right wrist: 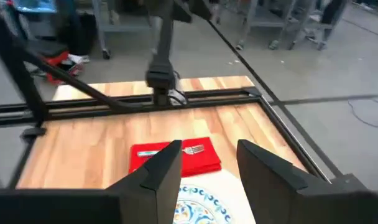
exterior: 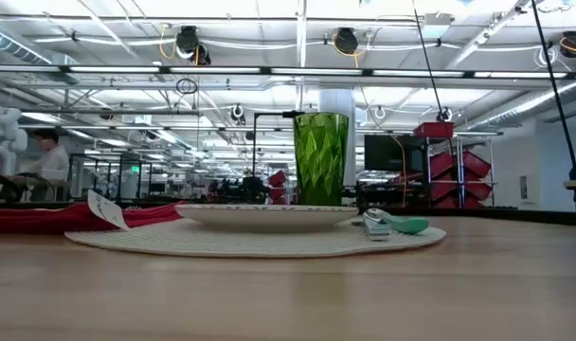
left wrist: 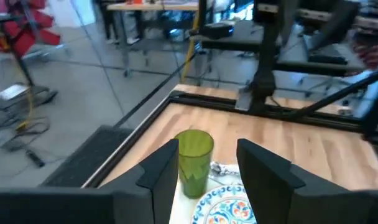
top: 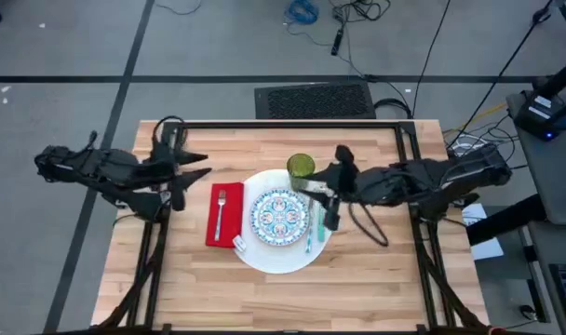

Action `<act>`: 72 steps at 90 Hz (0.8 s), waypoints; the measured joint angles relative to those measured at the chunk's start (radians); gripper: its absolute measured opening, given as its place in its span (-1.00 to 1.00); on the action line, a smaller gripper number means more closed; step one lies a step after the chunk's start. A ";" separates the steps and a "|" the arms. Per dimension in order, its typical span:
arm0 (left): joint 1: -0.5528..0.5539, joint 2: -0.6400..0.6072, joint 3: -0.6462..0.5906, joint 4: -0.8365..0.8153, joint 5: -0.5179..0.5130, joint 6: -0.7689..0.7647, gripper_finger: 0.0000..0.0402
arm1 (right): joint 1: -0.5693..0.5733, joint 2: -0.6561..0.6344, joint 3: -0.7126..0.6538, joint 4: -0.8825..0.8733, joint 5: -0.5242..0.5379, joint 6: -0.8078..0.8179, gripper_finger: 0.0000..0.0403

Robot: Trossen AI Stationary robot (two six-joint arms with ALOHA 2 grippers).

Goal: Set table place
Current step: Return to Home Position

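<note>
Currently both grippers are hovering empty, fingers parted: left gripper (top: 201, 166) over the left side of the light wooden table (top: 376, 270), right gripper (top: 322, 200) above the right rim of the large white round plate (top: 283, 258). Red cloth napkin (top: 229, 223) is lying just left of that plate, carrying a small silver fork (top: 222, 207)

Grey concrete floor (top: 60, 56) w/ dark tape lines; black ribbed floor mat (top: 314, 100), blue coiled cable (top: 302, 11) lying farther out. Bg: open lab, white ceiling (exterior: 99, 47) w/ strip lights, red bin rack (exterior: 456, 161) at right, seated person (exterior: 47, 163) far left.
</note>
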 joint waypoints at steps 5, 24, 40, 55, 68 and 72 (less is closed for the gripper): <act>0.000 -0.046 -0.053 0.015 -0.001 -0.003 -0.26 | -0.005 -0.046 -0.048 0.013 -0.024 -0.001 -0.30; 0.000 -0.205 -0.272 0.193 -0.005 0.017 -0.26 | -0.029 -0.258 -0.382 0.229 -0.054 0.015 -0.30; 0.000 -0.328 -0.412 0.198 -0.004 0.022 -0.26 | -0.055 -0.459 -0.697 0.441 -0.083 0.047 -0.30; 0.000 -0.448 -0.498 0.224 -0.012 0.022 -0.26 | -0.085 -0.639 -0.901 0.559 -0.178 0.071 -0.30; 0.000 -0.547 -0.560 0.232 -0.013 -0.029 -0.26 | -0.086 -0.765 -1.069 0.701 -0.186 0.079 -0.30; 0.000 -0.572 -0.580 0.229 -0.013 -0.041 -0.26 | -0.087 -0.795 -1.122 0.758 -0.185 0.070 -0.30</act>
